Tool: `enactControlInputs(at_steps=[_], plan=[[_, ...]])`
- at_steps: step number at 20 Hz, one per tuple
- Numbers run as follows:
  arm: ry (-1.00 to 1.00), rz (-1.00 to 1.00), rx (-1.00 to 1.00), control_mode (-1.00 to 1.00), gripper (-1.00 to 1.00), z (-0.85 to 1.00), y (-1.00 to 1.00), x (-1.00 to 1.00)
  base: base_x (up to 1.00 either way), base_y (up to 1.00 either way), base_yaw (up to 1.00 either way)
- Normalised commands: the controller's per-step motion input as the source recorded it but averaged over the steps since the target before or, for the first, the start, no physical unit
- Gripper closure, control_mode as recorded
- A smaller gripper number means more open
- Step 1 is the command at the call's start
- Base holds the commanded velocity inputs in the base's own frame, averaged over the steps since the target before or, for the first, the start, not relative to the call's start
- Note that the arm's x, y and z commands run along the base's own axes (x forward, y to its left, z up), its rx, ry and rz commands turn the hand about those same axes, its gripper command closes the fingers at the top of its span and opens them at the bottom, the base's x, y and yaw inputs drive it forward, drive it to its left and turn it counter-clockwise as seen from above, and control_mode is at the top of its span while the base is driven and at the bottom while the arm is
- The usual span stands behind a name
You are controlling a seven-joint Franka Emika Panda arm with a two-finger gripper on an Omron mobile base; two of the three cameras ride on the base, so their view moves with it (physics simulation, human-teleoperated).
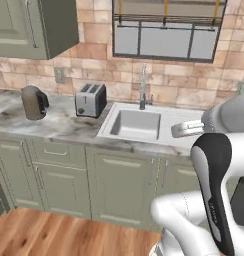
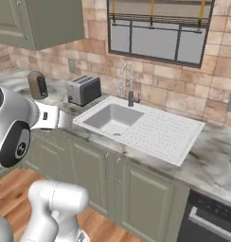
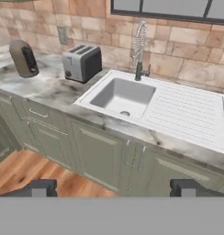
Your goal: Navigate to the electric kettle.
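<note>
The electric kettle (image 1: 34,102) is a small brownish-grey jug with a dark side handle, standing on the marble counter at the far left, left of the toaster. It also appears as the kettle (image 2: 37,84) near the left edge and the kettle (image 3: 23,58) at the upper left of the hand view. My gripper (image 3: 114,188) hangs in front of the cabinets, well away from the counter, with its two dark fingertips far apart and nothing between them. The arm's white hand (image 1: 188,129) is held out in front of the counter.
A silver two-slot toaster (image 1: 90,99) stands between the kettle and the white sink (image 1: 135,124) with its tall tap (image 1: 142,89). Green base cabinets (image 1: 69,175) run under the counter, a wall cabinet (image 1: 36,25) hangs above the kettle. Wooden floor (image 1: 54,232) lies before them.
</note>
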Motion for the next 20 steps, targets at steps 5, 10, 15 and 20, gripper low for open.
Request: enactControlInputs(at_steps=[5, 10, 15, 20], plan=[[0.00, 0.00, 0.00, 1.00, -1.00, 0.00, 0.00, 0.00, 0.89, 1.00, 0.01], [0.00, 0.00, 0.00, 1.00, -1.00, 0.00, 0.00, 0.00, 1.00, 1.00, -0.19], [0.00, 0.00, 0.00, 1.00, -1.00, 0.00, 0.00, 0.00, 0.95, 1.00, -0.31], [0.00, 0.00, 0.00, 1.00, -1.00, 0.00, 0.00, 0.00, 0.74, 1.00, -0.35]])
